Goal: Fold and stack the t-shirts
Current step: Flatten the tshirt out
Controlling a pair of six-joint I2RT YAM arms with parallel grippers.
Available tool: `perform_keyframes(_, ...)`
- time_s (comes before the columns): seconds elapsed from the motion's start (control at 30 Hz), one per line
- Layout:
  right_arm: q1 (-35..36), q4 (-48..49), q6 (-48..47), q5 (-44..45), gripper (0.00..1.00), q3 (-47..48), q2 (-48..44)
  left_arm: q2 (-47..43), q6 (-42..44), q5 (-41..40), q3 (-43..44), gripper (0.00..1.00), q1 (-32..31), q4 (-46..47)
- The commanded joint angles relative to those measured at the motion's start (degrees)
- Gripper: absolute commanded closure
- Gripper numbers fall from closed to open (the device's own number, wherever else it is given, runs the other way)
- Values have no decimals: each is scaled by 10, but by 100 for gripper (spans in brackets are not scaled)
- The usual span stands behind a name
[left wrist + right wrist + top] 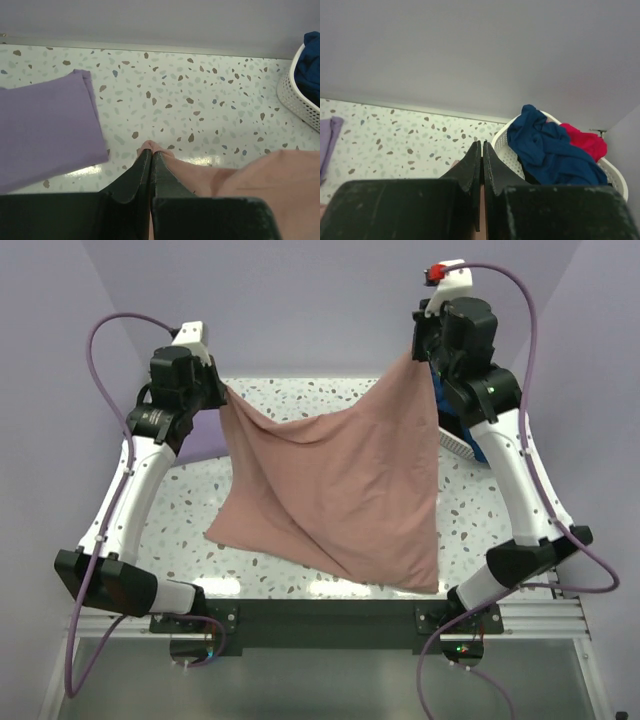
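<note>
A dusty-pink t-shirt [340, 480] hangs stretched between both raised grippers, its lower part draping down to the table [190, 510] near the front edge. My left gripper [222, 392] is shut on its upper left corner; a pink tuft [150, 146] pokes past the tips of the left gripper [151, 153]. My right gripper [418, 352] is shut on the upper right corner, and in the wrist view the right gripper [482, 143] shows a pink sliver between closed jaws. A folded lavender t-shirt [45, 135] lies flat at the table's left. No print shows on the pink cloth.
A white slatted basket [507, 145] stands at the back right of the table, behind the right arm. It holds a crumpled navy t-shirt [545, 145] and a red t-shirt [585, 142]. A lavender wall runs along the far edge of the speckled table [200, 100].
</note>
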Motion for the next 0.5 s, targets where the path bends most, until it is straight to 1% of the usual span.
perform_keyframes(0.0, -1, 35, -12, 3, 100, 101, 9, 1, 13, -32, 86, 100, 6, 53)
perform_keyframes(0.1, -1, 23, -13, -2, 100, 149, 40, 10, 23, -33, 134, 100, 9, 43)
perform_keyframes(0.23, -2, 20, -19, -4, 100, 172, 33, 0, 38, -23, 179, 100, 9, 34)
perform_keyframes(0.33, -1, 19, -25, -2, 100, 172, 2, -24, 47, 5, 192, 100, 9, 30)
perform_keyframes(0.47, -1, 14, -34, 6, 100, 165, -73, -75, 56, 44, 192, 100, 9, 13)
